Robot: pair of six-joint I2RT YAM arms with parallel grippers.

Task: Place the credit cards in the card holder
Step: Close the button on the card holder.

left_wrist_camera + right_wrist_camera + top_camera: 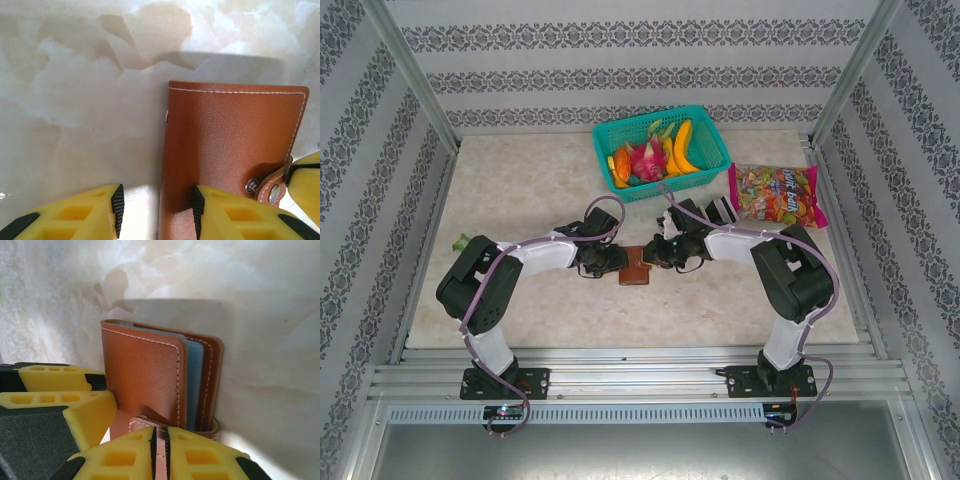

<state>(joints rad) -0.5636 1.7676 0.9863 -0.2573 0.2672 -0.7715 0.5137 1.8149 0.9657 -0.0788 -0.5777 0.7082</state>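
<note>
Bright, even light from above keeps the top view sharp and nearly shadowless, while in the wrist views the marble table (75,100) washes out to pale glare, the card holder (230,140) casts a soft grey shadow beyond its far edge, and the nearest foreground goes slightly soft.

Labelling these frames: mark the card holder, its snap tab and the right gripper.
card holder (230,135): left wrist view, brown outer face.
snap tab (270,184): left wrist view, strap near stud.
right gripper (160,450): right wrist view, between fingertips.
</note>
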